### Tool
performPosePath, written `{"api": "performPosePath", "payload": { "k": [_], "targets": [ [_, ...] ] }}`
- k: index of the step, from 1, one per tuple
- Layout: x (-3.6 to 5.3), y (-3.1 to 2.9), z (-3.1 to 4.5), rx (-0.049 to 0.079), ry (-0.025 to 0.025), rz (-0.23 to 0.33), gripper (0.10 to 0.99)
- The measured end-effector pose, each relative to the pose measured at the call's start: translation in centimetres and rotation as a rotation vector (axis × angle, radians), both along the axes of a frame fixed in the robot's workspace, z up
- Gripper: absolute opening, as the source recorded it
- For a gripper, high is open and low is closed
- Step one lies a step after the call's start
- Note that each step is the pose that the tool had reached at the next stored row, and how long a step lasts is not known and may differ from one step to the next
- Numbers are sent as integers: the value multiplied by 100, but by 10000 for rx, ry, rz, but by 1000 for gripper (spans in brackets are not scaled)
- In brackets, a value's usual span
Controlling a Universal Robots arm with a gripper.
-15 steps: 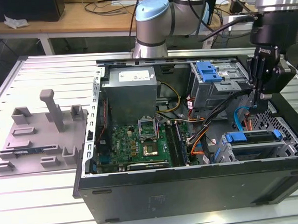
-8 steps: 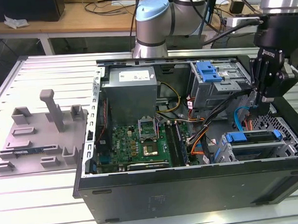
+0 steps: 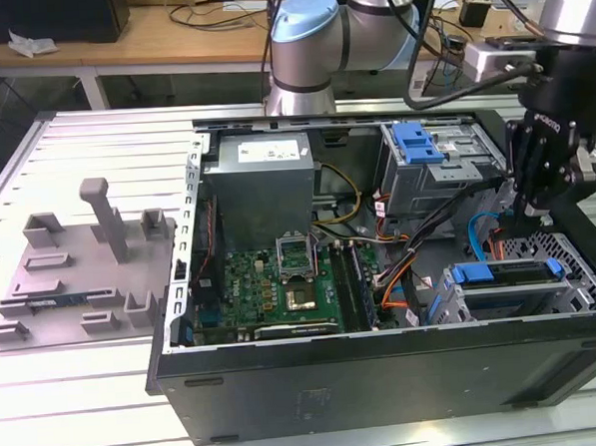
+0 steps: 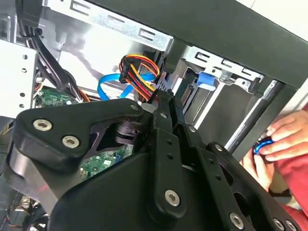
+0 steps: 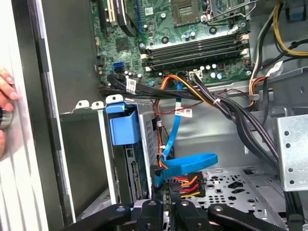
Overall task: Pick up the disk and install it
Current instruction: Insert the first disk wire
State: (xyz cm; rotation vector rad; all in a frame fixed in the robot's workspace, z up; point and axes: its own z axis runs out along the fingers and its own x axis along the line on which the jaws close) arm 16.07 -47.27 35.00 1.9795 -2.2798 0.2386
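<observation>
Fingers (image 4: 161, 122) recorded closed on something, poised inside the computer case (image 3: 386, 383). Disk (image 3: 506, 272) noted just below them, seated on edge in the drive cage (image 3: 576, 268), retained by its blue carrier.

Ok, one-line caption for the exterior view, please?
Gripper hovers inside the open computer case, just above the blue-framed disk sitting in its drive cage.
</observation>
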Motion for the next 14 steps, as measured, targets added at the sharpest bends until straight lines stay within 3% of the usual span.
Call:
{"api": "performPosePath", "payload": {
  "k": [3, 5, 8, 12, 14],
  "targets": [
    [-6, -122, 0, 422, 0, 0, 165],
    [-13, -200, 0, 595, 0, -1, 165],
    [-23, -258, 0, 786, 0, 0, 165],
    [-28, -362, 0, 1223, 0, 2, 165],
    [-28, -386, 2, 1686, 1, 22, 165]
  ]
}}
